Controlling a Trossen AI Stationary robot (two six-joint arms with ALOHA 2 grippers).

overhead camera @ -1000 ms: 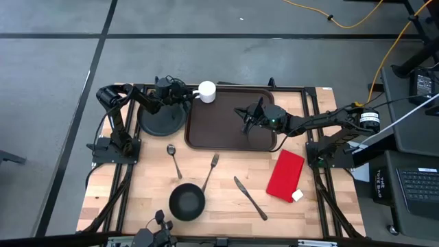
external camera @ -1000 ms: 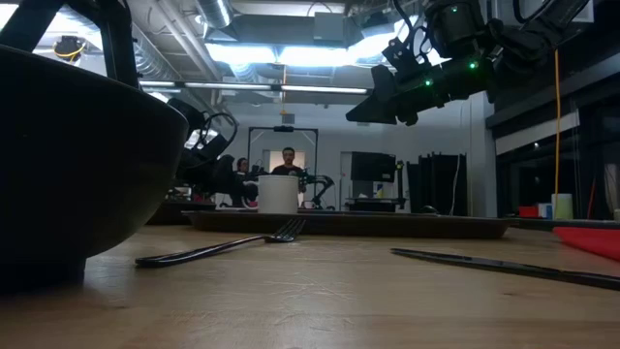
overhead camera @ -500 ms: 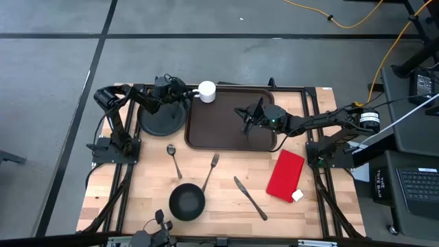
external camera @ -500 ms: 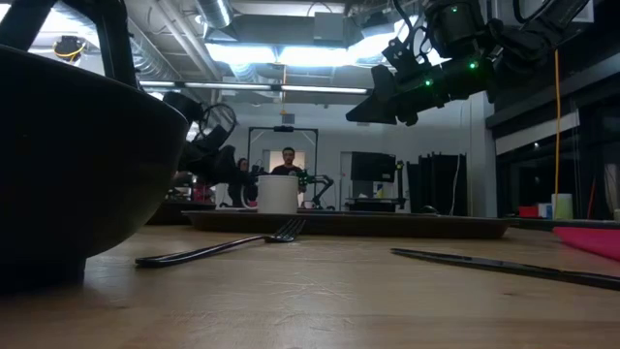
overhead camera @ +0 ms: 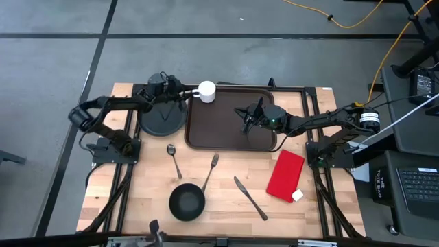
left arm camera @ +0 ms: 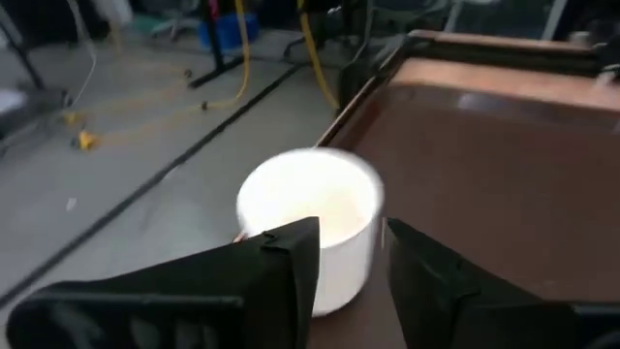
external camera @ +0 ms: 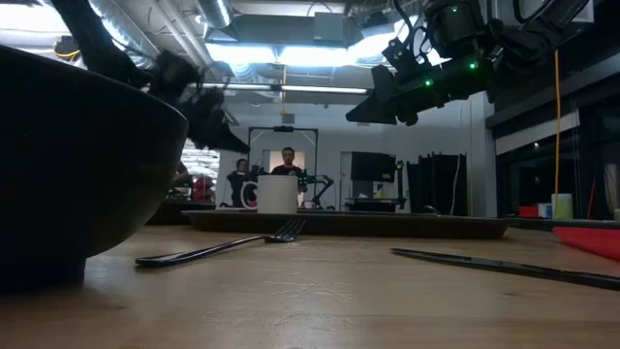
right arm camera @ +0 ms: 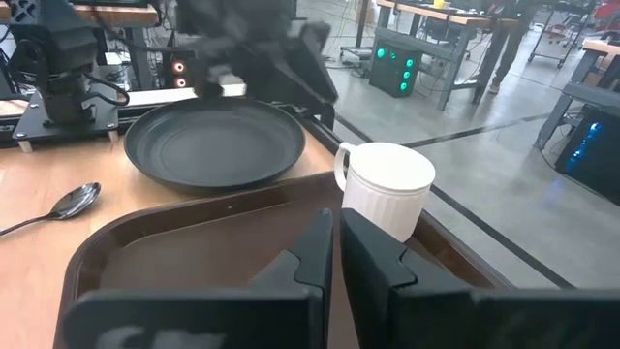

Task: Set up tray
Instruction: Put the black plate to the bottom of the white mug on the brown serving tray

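The dark brown tray (overhead camera: 230, 127) lies at the table's far middle. A white mug (overhead camera: 206, 91) stands upright on its base in the tray's far left corner. My left gripper (overhead camera: 182, 96) hangs open just left of the mug and raised above it (external camera: 218, 121). In the left wrist view its fingers (left arm camera: 291, 262) frame the mug (left arm camera: 310, 218) from above without touching. My right gripper (overhead camera: 245, 123) is shut and hovers over the tray's middle (external camera: 358, 111); its wrist view looks across the tray (right arm camera: 194, 262) at the mug (right arm camera: 387, 189).
A round black plate (overhead camera: 162, 118) lies left of the tray. Nearer on the wood lie a spoon (overhead camera: 173, 159), a fork (overhead camera: 210, 171), a knife (overhead camera: 250, 199) and a black bowl (overhead camera: 186, 204). A red napkin (overhead camera: 285, 175) lies at the right.
My left arm has swung its elbow out toward the table's left edge, and its gripper has risen from mug height beside the mug to well above it. The mug has stayed in the tray's corner. My right arm has kept still.
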